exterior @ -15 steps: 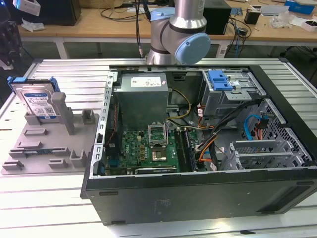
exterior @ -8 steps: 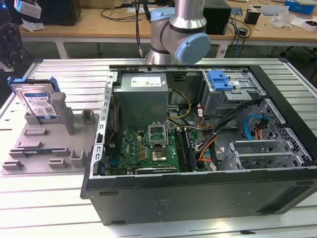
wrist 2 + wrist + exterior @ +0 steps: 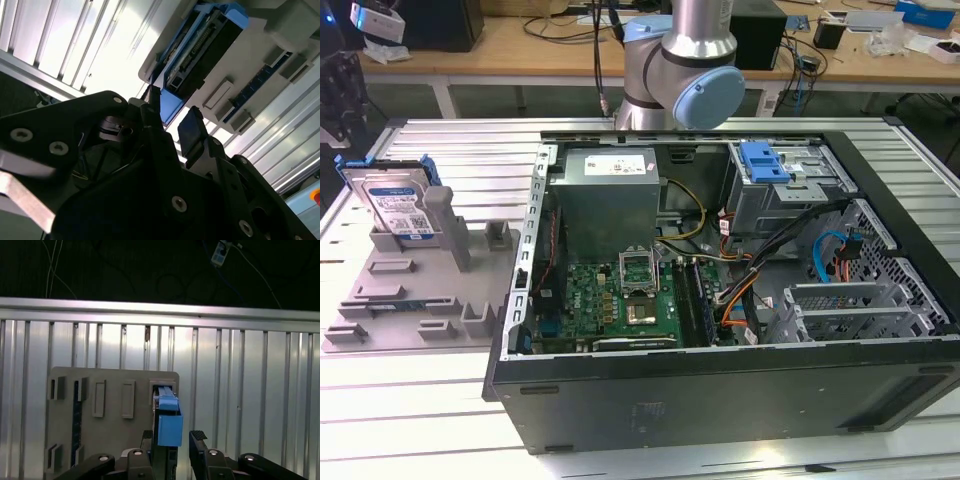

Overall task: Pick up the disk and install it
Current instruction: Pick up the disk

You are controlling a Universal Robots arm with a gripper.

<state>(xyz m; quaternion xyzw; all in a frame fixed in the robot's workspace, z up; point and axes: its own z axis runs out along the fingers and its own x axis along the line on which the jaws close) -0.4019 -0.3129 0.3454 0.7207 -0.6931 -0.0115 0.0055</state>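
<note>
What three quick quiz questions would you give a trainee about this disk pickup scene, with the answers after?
1. True or false: the disk is already installed inside the computer case.
2. Multiple choice: in the exterior view, the disk stands on A) the grey fixture plate, B) the motherboard, C) the wooden bench.
3. Fill in the blank: in the first wrist view, the gripper has its fingers ____, with the disk's blue frame seen between them.

Key: 1 false; 2 A; 3 open.
</note>
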